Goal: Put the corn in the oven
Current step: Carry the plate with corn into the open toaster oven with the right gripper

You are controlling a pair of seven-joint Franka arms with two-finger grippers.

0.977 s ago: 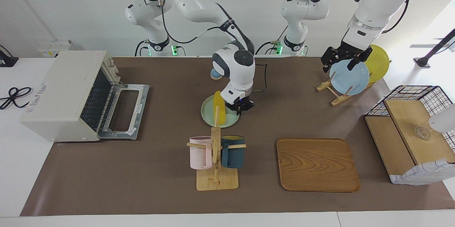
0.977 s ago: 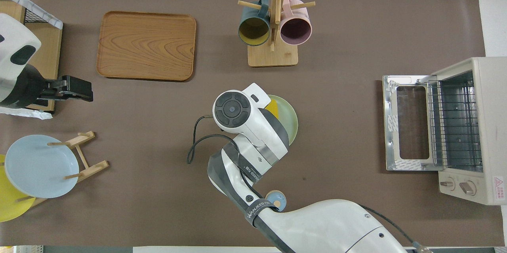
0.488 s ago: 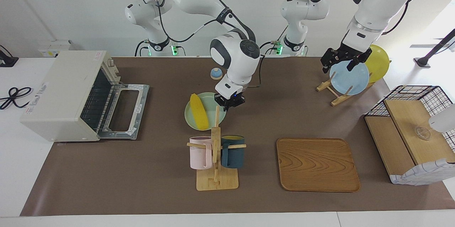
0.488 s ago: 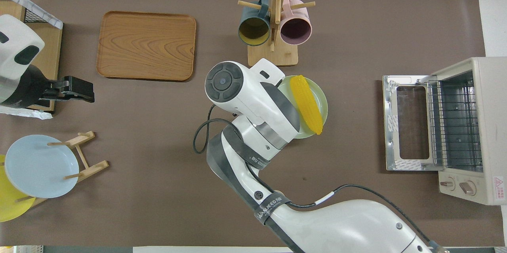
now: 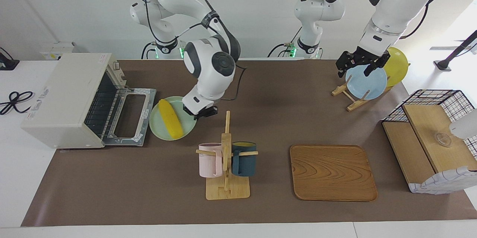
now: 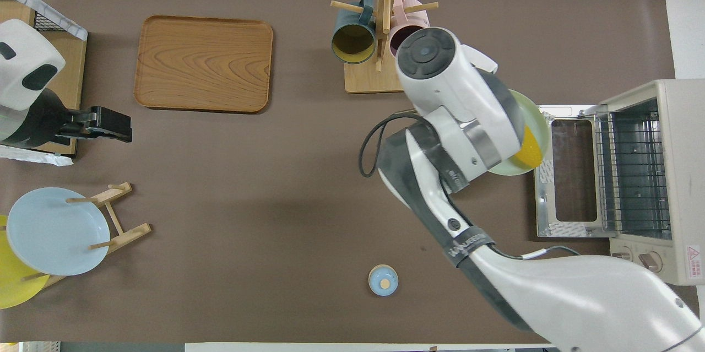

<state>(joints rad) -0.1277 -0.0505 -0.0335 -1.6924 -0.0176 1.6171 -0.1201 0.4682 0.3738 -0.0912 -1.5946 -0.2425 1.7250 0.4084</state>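
Note:
The yellow corn (image 5: pixel 170 123) lies on a pale green plate (image 5: pixel 158 125). My right gripper (image 5: pixel 199 113) is shut on the plate's rim and holds it level beside the open drop-down door (image 5: pixel 130 115) of the cream-white oven (image 5: pixel 63 96). In the overhead view my right arm covers most of the plate (image 6: pixel 537 120) and the corn (image 6: pixel 530 155). There the plate's edge reaches the edge of the door (image 6: pixel 567 176) of the oven (image 6: pixel 655 176), whose wire rack is bare. My left gripper (image 5: pixel 359 64) is open and waits high beside the wire basket shelf.
A wooden mug rack (image 5: pixel 226 156) with a pink and a dark blue mug stands close to the held plate. A wooden tray (image 5: pixel 332 173), a plate rack with a yellow plate (image 5: pixel 397 64), a wire basket shelf (image 5: pixel 428 145) and a small blue knobbed lid (image 6: pixel 383 279) are also on the table.
My right gripper has carried the green plate with the corn from the table's middle toward the oven, up to its open door. The left arm has hardly moved.

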